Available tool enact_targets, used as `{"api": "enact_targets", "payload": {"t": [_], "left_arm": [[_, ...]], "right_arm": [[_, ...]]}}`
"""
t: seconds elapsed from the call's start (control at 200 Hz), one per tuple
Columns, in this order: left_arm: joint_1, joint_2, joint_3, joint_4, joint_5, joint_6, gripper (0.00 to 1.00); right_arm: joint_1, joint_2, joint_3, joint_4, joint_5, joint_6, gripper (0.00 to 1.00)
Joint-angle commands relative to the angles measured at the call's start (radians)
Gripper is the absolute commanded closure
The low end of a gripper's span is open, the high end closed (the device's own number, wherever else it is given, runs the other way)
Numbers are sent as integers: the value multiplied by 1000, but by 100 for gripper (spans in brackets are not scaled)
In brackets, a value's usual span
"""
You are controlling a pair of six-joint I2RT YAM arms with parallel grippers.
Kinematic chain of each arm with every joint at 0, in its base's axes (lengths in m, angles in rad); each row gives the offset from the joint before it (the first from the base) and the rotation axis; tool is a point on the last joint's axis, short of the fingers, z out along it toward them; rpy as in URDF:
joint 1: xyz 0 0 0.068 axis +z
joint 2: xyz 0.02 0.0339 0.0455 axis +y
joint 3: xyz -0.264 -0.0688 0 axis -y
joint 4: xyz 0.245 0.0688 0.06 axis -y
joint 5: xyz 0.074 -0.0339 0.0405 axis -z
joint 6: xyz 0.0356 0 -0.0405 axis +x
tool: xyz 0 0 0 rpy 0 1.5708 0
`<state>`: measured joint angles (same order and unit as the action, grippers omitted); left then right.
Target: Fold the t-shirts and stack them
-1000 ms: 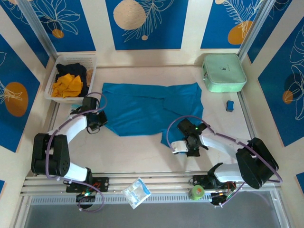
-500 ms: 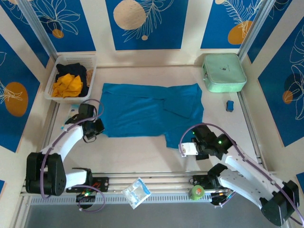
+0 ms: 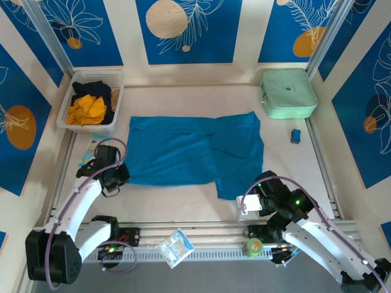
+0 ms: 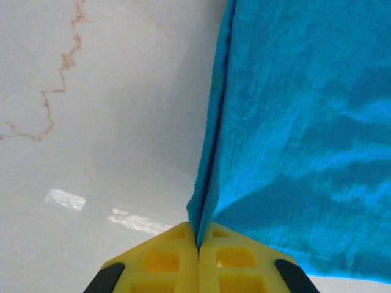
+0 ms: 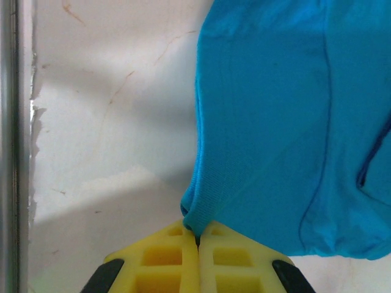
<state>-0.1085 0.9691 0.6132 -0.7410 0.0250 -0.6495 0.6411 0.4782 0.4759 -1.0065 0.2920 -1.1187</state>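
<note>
Your left arm stretches forward along the left side of the bench [image 3: 177, 204]. Its hand [image 3: 122, 177] sits low at the near left corner of the teal-blue t-shirt [image 3: 183, 152]. In the left wrist view the yellow fingers [image 4: 165, 262] are pressed together, with the shirt's edge pinched between them.

Your right arm comes in from the near right with its elbow bent. Its hand [image 3: 243, 202] is at the shirt's near right corner. The right wrist view shows the jaws clamped on a rolled bit of hem.

The shirt lies spread across the middle of the bench, mostly flat. One layer is folded over on the right half, and the near right corner hangs closer to you than the rest.

The orange-yellow t-shirt [image 3: 85, 110] and the black t-shirt [image 3: 91, 90] lie bunched in the white basket [image 3: 66, 104] at the far left.
</note>
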Motion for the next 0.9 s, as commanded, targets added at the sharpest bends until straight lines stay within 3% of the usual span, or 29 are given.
{"api": "enact_targets", "payload": {"t": [0.0,0.255,0.57,0.896], "left_arm": [[-10,3,27,-64,-13,-19,100],[-9,124,137,-23,-29,-10,100],[-7,288,276,18,-56,21,100],[7,447,379,39,-102,35,100]], "right_arm": [[-22,-2,60,49,-16,49,100],[-76,204,328,224,16,206,100],[-260,526,456,453,-70,189,100],[-406,743,561,525,-173,172,100]]}}
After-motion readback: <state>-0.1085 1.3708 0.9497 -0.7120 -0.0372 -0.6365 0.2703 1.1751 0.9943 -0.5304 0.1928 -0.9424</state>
